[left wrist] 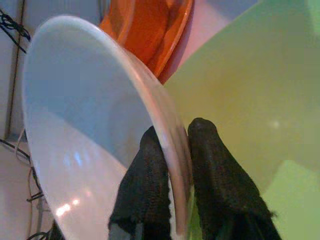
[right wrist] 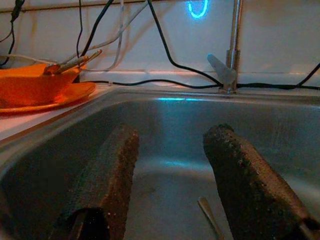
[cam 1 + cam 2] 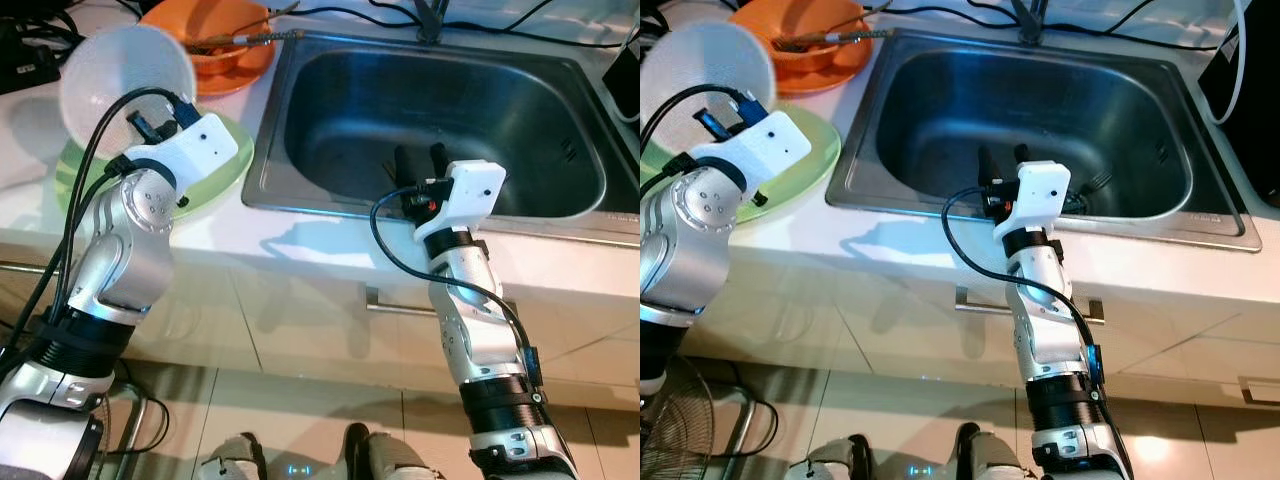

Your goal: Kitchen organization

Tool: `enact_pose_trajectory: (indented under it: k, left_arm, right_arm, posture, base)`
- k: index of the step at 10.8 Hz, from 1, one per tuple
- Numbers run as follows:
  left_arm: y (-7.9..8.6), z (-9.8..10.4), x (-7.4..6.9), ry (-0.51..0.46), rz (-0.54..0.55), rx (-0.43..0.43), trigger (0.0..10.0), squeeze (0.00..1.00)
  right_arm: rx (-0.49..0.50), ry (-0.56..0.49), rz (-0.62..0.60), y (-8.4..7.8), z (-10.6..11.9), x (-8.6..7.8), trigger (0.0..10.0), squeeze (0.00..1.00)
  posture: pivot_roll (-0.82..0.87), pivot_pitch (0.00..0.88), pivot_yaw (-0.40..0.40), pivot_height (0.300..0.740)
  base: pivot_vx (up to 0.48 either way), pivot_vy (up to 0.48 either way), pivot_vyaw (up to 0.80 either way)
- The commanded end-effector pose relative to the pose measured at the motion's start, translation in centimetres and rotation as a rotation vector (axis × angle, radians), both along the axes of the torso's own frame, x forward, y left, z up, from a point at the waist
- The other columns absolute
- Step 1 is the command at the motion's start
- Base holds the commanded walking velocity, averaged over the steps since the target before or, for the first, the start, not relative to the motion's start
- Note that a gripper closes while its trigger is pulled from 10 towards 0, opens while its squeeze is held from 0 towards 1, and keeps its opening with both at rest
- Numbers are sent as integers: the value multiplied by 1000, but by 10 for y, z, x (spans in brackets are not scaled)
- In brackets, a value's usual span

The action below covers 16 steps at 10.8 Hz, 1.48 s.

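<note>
Bowl [image 3: 125, 85] pinched by its rim in my left gripper [image 1: 172, 150], off the green plate [image 3: 225, 170] at ten o'clock; right gripper [image 2: 170, 165] wide over the sink [image 3: 560, 110]; sorting barely begun.

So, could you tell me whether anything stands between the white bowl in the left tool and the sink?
Nothing visible does: the left tool grips the white bowl above the green plate, beside the sink, where the open right tool hovers.

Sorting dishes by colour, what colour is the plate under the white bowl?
Light green plate, clearest in the left wrist view.
</note>
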<state>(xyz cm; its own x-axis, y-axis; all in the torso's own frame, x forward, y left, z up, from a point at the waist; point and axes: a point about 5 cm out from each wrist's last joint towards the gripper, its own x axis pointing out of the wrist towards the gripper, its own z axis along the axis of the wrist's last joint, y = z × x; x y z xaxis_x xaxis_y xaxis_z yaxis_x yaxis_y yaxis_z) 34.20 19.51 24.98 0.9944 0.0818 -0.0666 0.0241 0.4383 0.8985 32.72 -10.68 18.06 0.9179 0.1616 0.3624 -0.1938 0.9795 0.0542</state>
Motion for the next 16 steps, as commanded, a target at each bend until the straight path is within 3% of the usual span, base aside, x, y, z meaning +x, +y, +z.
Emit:
enact_pose_trajectory:
  k: [1, 3, 4, 5, 8, 9, 10, 12, 14, 15, 16]
  left_arm:
    - [0, -7, 1, 15, 8, 12, 0, 0]
    - [1, 11, 2, -104, 19, 29, 0, 0]
    - [-10, 38, 0, -299, -34, 87, 0, 0]
    - [-24, 46, -2, -362, -120, 68, 10000, 0]
    - [-64, 60, -11, -499, -330, 6, 10000, 0]
    - [-71, 57, -9, -477, -415, -1, 10000, 0]
    - [-93, 40, -9, -406, -483, -29, 10000, 0]
    - [-115, 26, -12, -380, -566, -51, 10000, 0]
    - [-135, 16, -17, -346, -646, -54, 10000, 0]
    - [-141, 12, -18, -332, -659, -51, 10000, 0]
    - [-142, 10, -17, -324, -665, -51, 10000, 0]
  right_arm:
    - [-16, 52, 13, 3, -10, 0, 10000, 0]
    - [-16, 53, 15, 4, -10, 0, 10000, 0]
    - [-15, 52, 14, 4, -10, 1, 10000, 0]
    - [-15, 50, 13, 4, -9, 1, 10000, 0]
    - [-21, 40, 10, 2, -6, 4, 10000, 0]
    - [-23, 48, 10, 2, -8, 5, 10000, 682]
    - [-23, 56, -7, -2, -8, 6, 10000, 1000]
    - [40, 48, -64, -20, 5, 12, 10000, 1000]
    - [79, -34, -112, -40, 38, 19, 10000, 1000]
    - [85, -62, -118, -42, 49, 19, 10000, 0]
    - [81, -67, -119, -43, 50, 19, 10000, 0]
  posture:
    - [89, 181, -41, 740]
    - [90, 187, -39, 740]
    - [88, 183, -37, 740]
    - [89, 179, -37, 740]
    - [89, 152, -38, 740]
    - [92, 147, -37, 740]
    - [89, 148, -36, 740]
    - [84, 165, -37, 740]
    - [76, 180, -30, 740]
    - [71, 180, -26, 740]
    - [74, 176, -24, 740]
  base:
    - [0, 0, 0]
    - [0, 0, 0]
    - [0, 0, 0]
    - [0, 0, 0]
    - [0, 0, 0]
    - [0, 0, 0]
    - [0, 0, 0]
    - [0, 0, 0]
    - [0, 0, 0]
    - [0, 0, 0]
    - [0, 0, 0]
